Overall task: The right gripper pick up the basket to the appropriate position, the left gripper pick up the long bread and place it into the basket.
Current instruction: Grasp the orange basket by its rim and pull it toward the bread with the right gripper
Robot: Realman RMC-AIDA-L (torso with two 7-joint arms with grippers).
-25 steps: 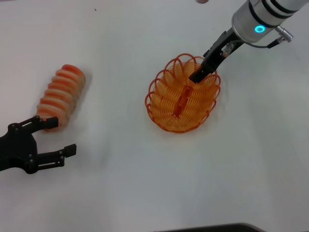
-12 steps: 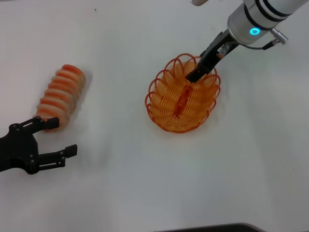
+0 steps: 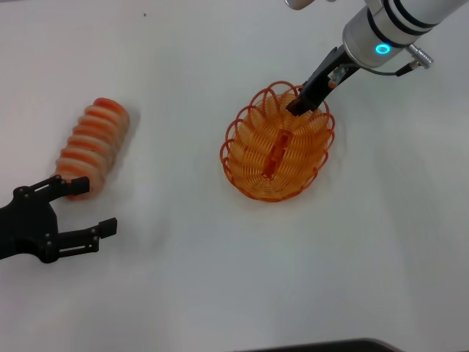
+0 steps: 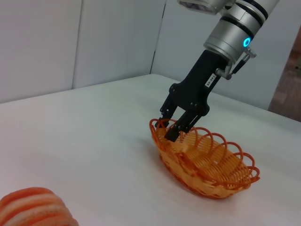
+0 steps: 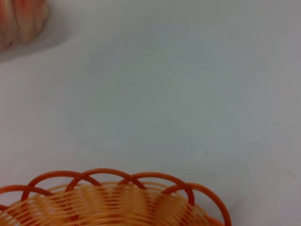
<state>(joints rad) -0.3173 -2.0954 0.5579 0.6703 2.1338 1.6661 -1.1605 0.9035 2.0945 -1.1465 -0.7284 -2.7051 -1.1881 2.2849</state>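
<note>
The orange wire basket (image 3: 277, 150) rests on the white table, right of centre. My right gripper (image 3: 299, 107) is at the basket's far rim. In the left wrist view its fingers (image 4: 173, 129) stand slightly apart, tips at the rim loops of the basket (image 4: 207, 162). The right wrist view shows the basket's rim (image 5: 108, 188) and an end of the long bread (image 5: 19, 19). The long bread (image 3: 94, 145) lies on the table at the left. My left gripper (image 3: 91, 207) is open and empty, just in front of the bread's near end. The bread's end also shows in the left wrist view (image 4: 35, 207).
The white table (image 3: 183, 279) carries only the basket and the bread. A dark edge (image 3: 315, 346) shows at the near side. White wall panels (image 4: 70, 42) stand behind the table.
My right gripper has begun to close at the basket's far rim. The basket, the bread and the left arm have not moved.
</note>
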